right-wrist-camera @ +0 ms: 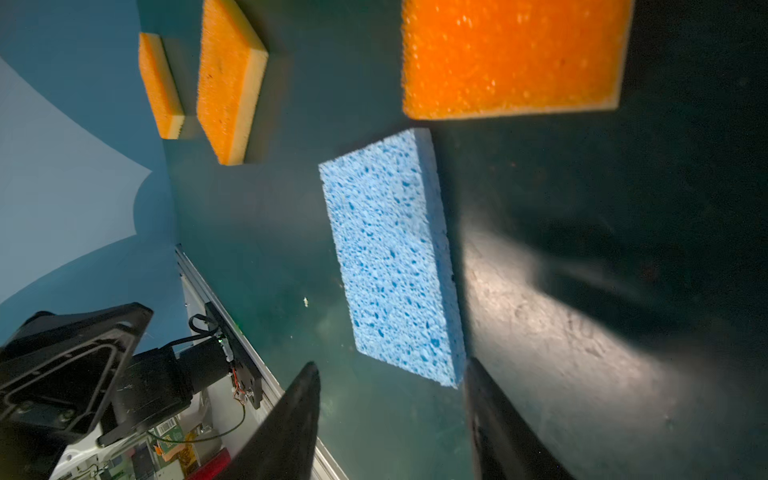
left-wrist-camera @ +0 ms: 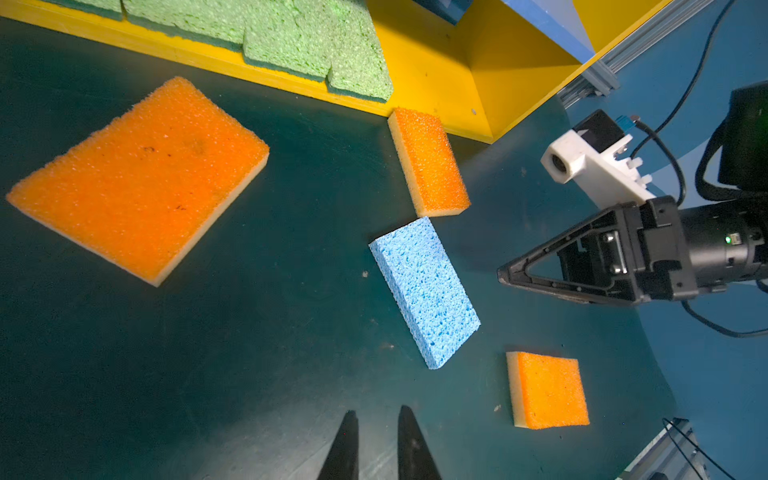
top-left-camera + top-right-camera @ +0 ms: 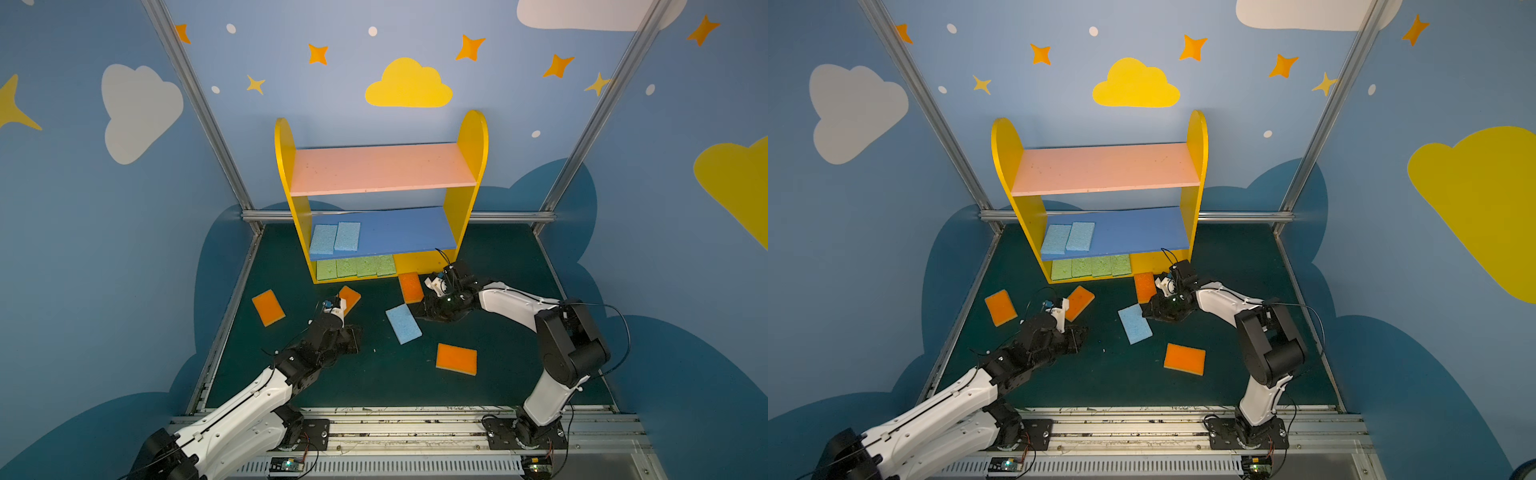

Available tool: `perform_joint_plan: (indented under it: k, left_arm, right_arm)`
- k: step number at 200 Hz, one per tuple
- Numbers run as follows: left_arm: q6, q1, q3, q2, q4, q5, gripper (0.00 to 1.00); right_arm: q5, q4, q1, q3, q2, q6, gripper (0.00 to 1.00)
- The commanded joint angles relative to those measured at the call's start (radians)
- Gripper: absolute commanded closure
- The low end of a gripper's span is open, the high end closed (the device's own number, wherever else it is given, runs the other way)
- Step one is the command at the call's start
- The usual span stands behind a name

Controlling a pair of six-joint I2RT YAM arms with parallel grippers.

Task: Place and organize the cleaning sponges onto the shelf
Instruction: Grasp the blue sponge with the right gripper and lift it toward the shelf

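Note:
The shelf (image 3: 471,166) stands at the back of the mat. Two light blue cleaning sponges (image 3: 334,237) lie on its blue board, and several green ones (image 3: 355,267) on the bottom board. One blue sponge (image 3: 403,323) (image 1: 392,266) and several orange ones (image 3: 268,307) (image 3: 350,298) (image 3: 410,286) (image 3: 456,358) lie loose on the mat. My right gripper (image 3: 417,311) (image 1: 392,368) hangs open just off the blue sponge's near end, holding nothing. My left gripper (image 3: 358,338) (image 2: 378,412) is low over bare mat, left of the blue sponge, its jaws slightly open and empty.
An aluminium rail (image 3: 511,216) runs behind the shelf, and slanted frame posts (image 3: 195,104) rise at the back corners. The arms' mounting rail (image 3: 407,428) borders the front of the green mat (image 3: 374,374). Blue walls close in both sides.

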Motion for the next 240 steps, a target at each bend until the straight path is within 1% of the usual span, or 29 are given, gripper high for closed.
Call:
perform_joint_plan:
  k: [1,22,30,47,66,80,92,100,113,124,147,183,213,240]
  left_arm:
    - [0.011,0.008,0.001,-0.009,-0.020,-0.010,0.74]
    - [0.013,0.011,0.001,-0.006,-0.028,-0.010,0.67]
    - [0.014,0.012,-0.001,-0.007,-0.030,-0.011,0.63]
    - [0.012,0.014,-0.010,-0.014,-0.028,-0.013,0.45]
    - [0.010,0.016,-0.018,-0.025,-0.028,-0.013,0.32]
    - [0.011,0.017,-0.022,-0.035,-0.031,-0.016,0.24]
    - [0.012,0.018,-0.026,-0.043,-0.037,-0.019,0.18]
    - [0.013,0.020,-0.026,-0.049,-0.041,-0.020,0.15]
    - [0.017,0.022,-0.024,-0.061,-0.049,-0.022,0.14]
    - [0.021,0.025,-0.021,-0.073,-0.061,-0.024,0.14]
    - [0.031,0.032,-0.018,-0.116,-0.101,-0.045,0.14]
    - [0.026,0.049,-0.043,-0.208,-0.140,-0.054,0.14]
    - [0.019,0.058,-0.074,-0.256,-0.168,-0.067,0.14]
    - [0.015,0.065,-0.099,-0.298,-0.194,-0.079,0.13]
  right_arm:
    - [0.046,-0.027,0.032,-0.002,0.034,-0.023,0.44]
    - [0.094,-0.059,0.064,0.026,0.067,-0.022,0.44]
    - [0.103,-0.063,0.068,0.034,0.079,-0.015,0.44]
    - [0.094,-0.057,0.069,0.040,0.103,0.005,0.45]
    - [0.078,-0.043,0.075,0.038,0.125,0.021,0.48]
    - [0.067,-0.031,0.080,0.035,0.133,0.032,0.56]
    - [0.064,-0.026,0.082,0.033,0.134,0.040,0.67]
    - [0.065,-0.024,0.082,0.032,0.130,0.042,0.77]
    - [0.069,-0.020,0.080,0.030,0.115,0.045,0.92]
    - [0.066,-0.020,0.079,0.033,0.101,0.045,1.00]
    - [0.058,-0.036,0.077,0.049,0.068,0.046,1.00]
    - [0.035,-0.056,0.076,0.086,-0.023,0.048,1.00]
    - [0.006,-0.096,0.069,0.176,-0.072,0.047,1.00]
    - [-0.021,-0.120,0.059,0.282,-0.072,0.048,1.00]
